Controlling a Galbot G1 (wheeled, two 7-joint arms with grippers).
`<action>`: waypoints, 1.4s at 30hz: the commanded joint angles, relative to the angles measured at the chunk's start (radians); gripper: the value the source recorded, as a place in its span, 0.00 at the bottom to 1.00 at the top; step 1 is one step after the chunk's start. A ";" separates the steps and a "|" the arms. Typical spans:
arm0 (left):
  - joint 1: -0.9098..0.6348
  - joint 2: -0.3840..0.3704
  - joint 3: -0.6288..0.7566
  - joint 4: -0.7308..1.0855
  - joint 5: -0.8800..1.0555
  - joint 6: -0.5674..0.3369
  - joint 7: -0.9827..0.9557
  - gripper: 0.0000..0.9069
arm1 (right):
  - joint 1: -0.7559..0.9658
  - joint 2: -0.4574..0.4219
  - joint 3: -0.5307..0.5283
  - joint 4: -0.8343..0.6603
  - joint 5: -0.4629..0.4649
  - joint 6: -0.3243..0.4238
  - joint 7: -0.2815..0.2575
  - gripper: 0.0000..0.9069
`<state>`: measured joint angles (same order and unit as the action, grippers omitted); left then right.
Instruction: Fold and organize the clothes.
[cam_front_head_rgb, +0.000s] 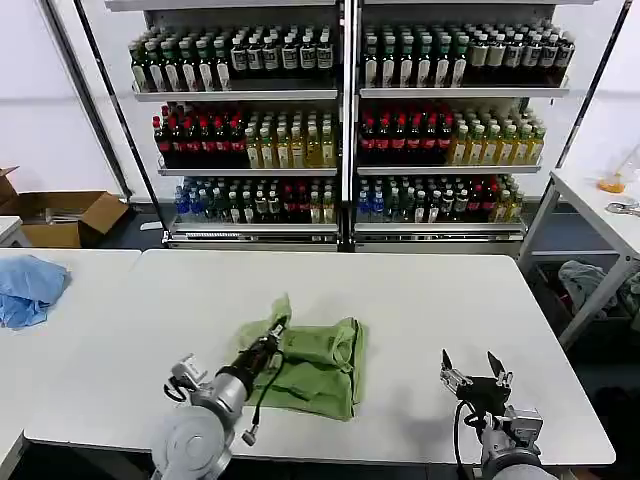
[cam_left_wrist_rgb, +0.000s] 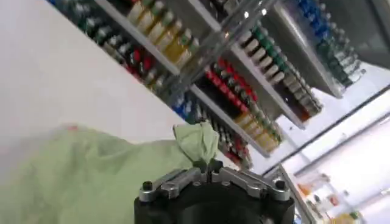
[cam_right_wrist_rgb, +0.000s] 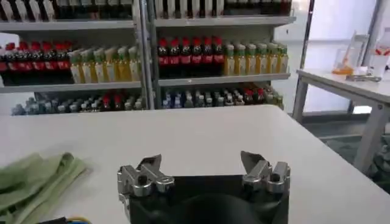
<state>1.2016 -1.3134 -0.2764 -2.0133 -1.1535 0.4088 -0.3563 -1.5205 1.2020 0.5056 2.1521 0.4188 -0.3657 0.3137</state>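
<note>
Light green polo shirt (cam_front_head_rgb: 318, 365) on white table (cam_front_head_rgb: 430, 300); light blue cloth (cam_front_head_rgb: 28, 288); black-and-silver end effectors.

Head view: high, facing forward and down over white table (cam_front_head_rgb: 420, 300) toward bottle-stocked metal shelving (cam_front_head_rgb: 345, 120) | left wrist view: tilted, close above crumpled light green polo shirt (cam_left_wrist_rgb: 79, 176) | right wrist view: low, level across table | shared: shelving, table, shirt

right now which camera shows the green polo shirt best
The head view: the green polo shirt lies partly folded on the white table, whole outline visible, the left end effector shut on its edge. The left wrist view shows the pinched flap; the right wrist view only a corner.
</note>
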 joint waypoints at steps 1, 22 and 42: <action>-0.038 -0.058 0.099 0.095 -0.001 0.014 0.007 1.00 | 0.001 0.001 -0.003 -0.001 -0.003 0.001 0.000 1.00; 0.087 0.166 -0.134 -0.018 0.316 -0.015 0.063 1.00 | 0.034 0.003 -0.026 -0.013 -0.005 -0.001 0.000 1.00; 0.049 0.170 -0.078 0.191 0.403 0.070 0.115 1.00 | 0.022 -0.008 -0.017 -0.010 -0.006 0.000 -0.001 1.00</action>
<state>1.2499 -1.1527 -0.3674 -1.8780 -0.8037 0.4334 -0.2512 -1.4982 1.1937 0.4881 2.1402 0.4125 -0.3660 0.3127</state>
